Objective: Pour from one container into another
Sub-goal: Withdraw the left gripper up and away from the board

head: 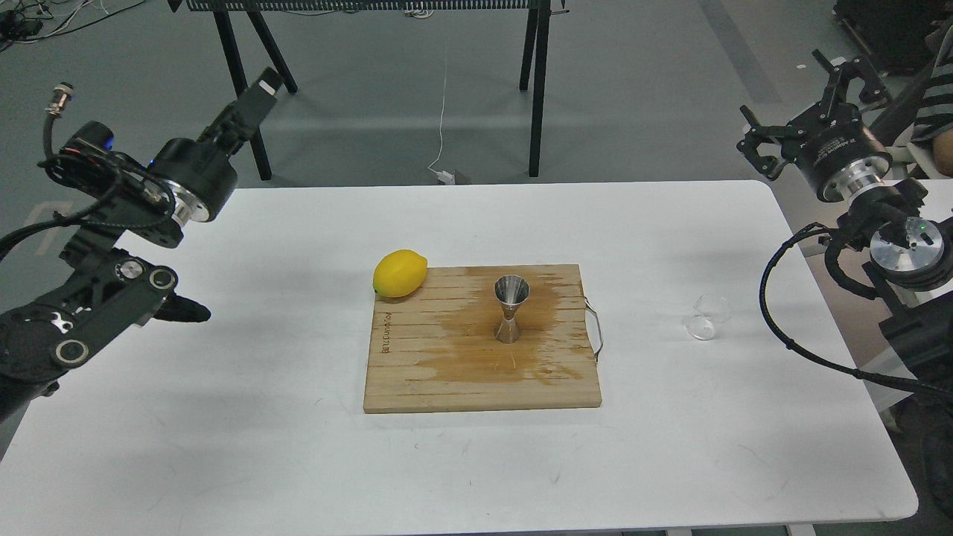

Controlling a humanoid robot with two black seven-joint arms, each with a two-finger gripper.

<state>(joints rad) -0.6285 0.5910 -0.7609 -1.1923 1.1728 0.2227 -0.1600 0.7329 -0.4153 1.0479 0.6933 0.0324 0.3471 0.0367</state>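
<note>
The steel jigger (511, 308) stands upright on a wooden board (417, 387) in the middle of the table, with nothing holding it. The clear glass cup (707, 317) rests on the white table right of the board and stands upright. My left gripper (249, 104) is raised over the table's far left corner, far from both; I see it edge-on as one dark bar. My right gripper (808, 100) hangs above the table's far right corner, its fingers spread wide with nothing between them.
A yellow lemon (400, 273) lies at the board's far left corner. A darker wet-looking patch covers the board around the jigger. A wire handle (595, 327) sticks out of the board's right side. The white table (223, 417) extends on all sides.
</note>
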